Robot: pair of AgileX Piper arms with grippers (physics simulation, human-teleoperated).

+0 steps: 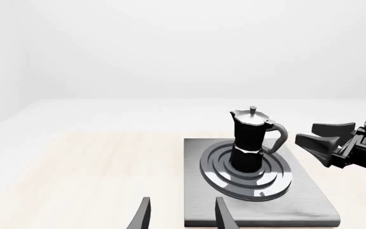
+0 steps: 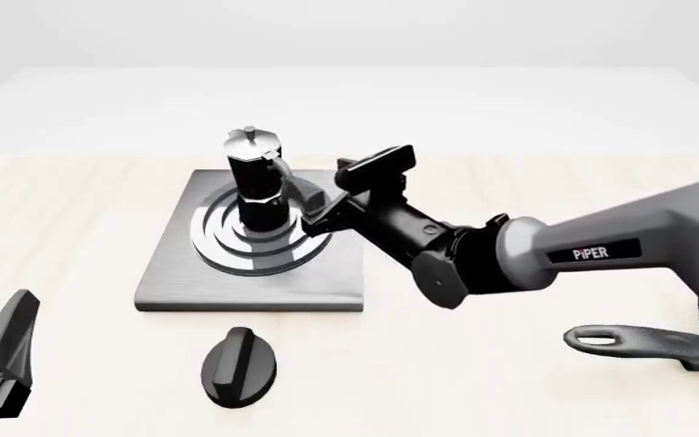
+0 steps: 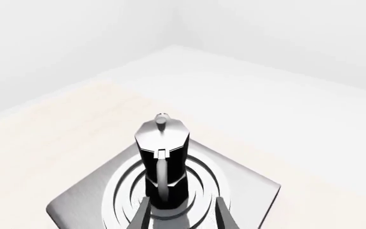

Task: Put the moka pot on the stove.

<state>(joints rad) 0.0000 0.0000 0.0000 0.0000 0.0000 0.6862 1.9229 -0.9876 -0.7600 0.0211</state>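
Moka pot [image 2: 256, 177], rigid, smooth-sided and probably top-heavy, stands upright on the stove [image 2: 167, 278] burner rings, its curved handle the natural hold, facing the right gripper [image 2: 347, 195], whose fingers are spread apart and off it.

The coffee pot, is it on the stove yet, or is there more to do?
Done: the small black faceted moka pot stands upright on the silver ring burner of the flat dark-grey stove. In hand: nothing; the right pincer is open beside the handle. Left: just pulling the arm away.
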